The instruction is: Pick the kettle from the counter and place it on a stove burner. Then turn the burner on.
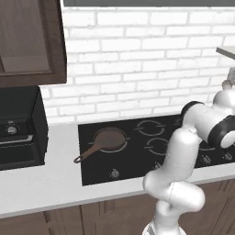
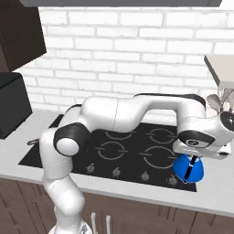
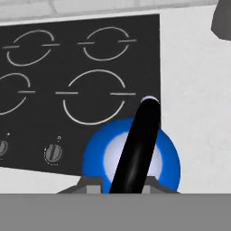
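The bright blue kettle [image 2: 186,170] hangs under my hand over the front right corner of the black stove [image 2: 123,151]. My gripper [image 2: 194,161] is shut on the kettle's black arched handle [image 3: 135,144]. In the hand view the kettle [image 3: 168,158] straddles the stove's right edge and the pale counter [image 3: 194,90], with my gripper [image 3: 121,186] clasping the handle from both sides. The front right burner [image 3: 94,97] lies just beyond the kettle. I cannot tell whether the kettle's base touches the surface.
A brown long-handled skillet [image 1: 109,140] sits on the stove's left burner. Control knobs [image 3: 53,154] line the stove's front edge. A grey utensil pot [image 3: 222,20] stands on the counter to the right. A black oven [image 1: 18,128] stands at the far left.
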{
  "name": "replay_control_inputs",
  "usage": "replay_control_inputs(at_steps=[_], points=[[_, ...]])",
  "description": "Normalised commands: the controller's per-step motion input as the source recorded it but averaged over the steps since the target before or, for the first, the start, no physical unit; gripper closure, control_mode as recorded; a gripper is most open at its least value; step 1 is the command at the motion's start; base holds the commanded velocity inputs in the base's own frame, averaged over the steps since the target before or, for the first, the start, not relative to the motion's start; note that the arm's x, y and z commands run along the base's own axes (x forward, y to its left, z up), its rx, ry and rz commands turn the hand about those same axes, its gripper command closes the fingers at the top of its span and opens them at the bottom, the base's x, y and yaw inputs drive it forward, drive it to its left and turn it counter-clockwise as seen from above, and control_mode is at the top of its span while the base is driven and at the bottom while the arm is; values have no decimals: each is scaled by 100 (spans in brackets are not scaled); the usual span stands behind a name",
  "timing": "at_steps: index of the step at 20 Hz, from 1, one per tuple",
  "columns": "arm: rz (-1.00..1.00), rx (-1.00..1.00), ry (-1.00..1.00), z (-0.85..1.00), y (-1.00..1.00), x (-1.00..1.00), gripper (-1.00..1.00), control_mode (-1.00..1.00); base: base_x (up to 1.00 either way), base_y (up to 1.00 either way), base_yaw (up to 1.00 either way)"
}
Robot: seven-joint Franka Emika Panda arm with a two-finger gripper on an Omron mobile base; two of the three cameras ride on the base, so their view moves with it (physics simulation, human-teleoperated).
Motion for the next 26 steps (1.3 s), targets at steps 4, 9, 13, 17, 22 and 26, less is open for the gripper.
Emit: replay_control_inputs(at_steps=[4,9,13,17,22,26], points=[[0,-3,0,3,81,4,100,-100,0,0,0],[0,-3,0,11,60,24,100,-100,0,0,0],[0,0,0,27,13,7,100,-100,0,0,0],[0,0,0,22,9,20,100,-100,0,0,0],[0,0,0,1,12,50,100,-100,0,0,0],[0,0,0,0,16,42,100,-100,0,0,0]])
